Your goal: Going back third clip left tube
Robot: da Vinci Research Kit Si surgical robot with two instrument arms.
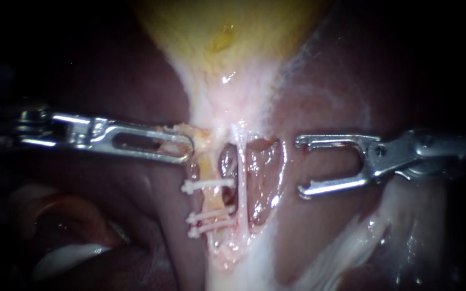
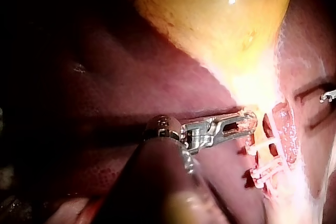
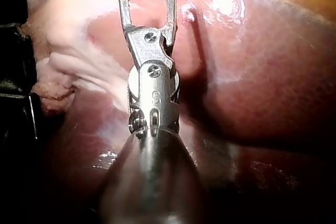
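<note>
Three clips (image 1: 211, 214) sit across the left tube (image 1: 212, 199); the right instrument (image 1: 301, 166) hangs well apart, claw wide and empty; the left instrument (image 1: 187, 149), claw clamped on fatty tissue (image 1: 201, 136), could tear it or loosen clips by overpulling.

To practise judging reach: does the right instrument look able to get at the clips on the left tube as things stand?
Probably: the right instrument, jaws open and empty, faces the clips; only the thin right tube stands between and may hinder it.
</note>
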